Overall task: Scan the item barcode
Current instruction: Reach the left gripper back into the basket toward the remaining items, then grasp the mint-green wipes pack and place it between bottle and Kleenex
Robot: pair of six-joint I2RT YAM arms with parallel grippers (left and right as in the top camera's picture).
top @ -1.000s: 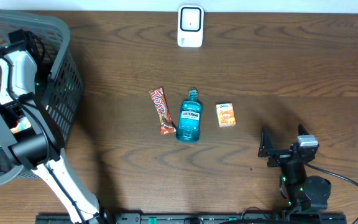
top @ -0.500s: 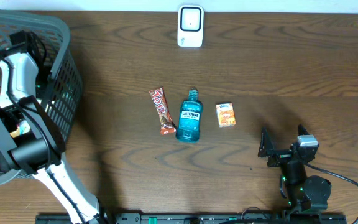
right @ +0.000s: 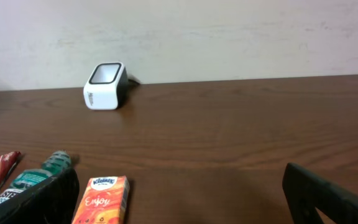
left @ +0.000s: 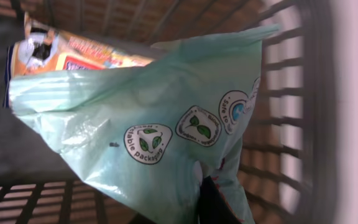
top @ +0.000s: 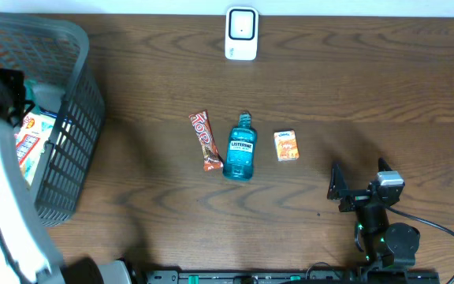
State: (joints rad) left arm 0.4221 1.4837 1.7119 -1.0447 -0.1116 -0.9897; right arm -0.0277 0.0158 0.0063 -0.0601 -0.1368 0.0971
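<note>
Above the grey basket (top: 76,110) at the left edge of the overhead view, the left claw (left: 211,198) is closed. In the wrist view it seems to pinch the lower edge of the green pouch (left: 135,118), which hangs above an orange packet (left: 86,53) inside the basket walls. At the middle of the surface (top: 385,87) lie a snack bar (top: 206,140), a mouthwash bottle (top: 240,150) and a small orange box (top: 286,146), side by side and apart. The scanner (top: 241,33) stands at the upper middle, so from the pouch it lies to the right and upward in the frame. The left arm is clearly the nearer one. At the lower right the right claw (top: 359,189) is wide open and holds nothing.
</note>
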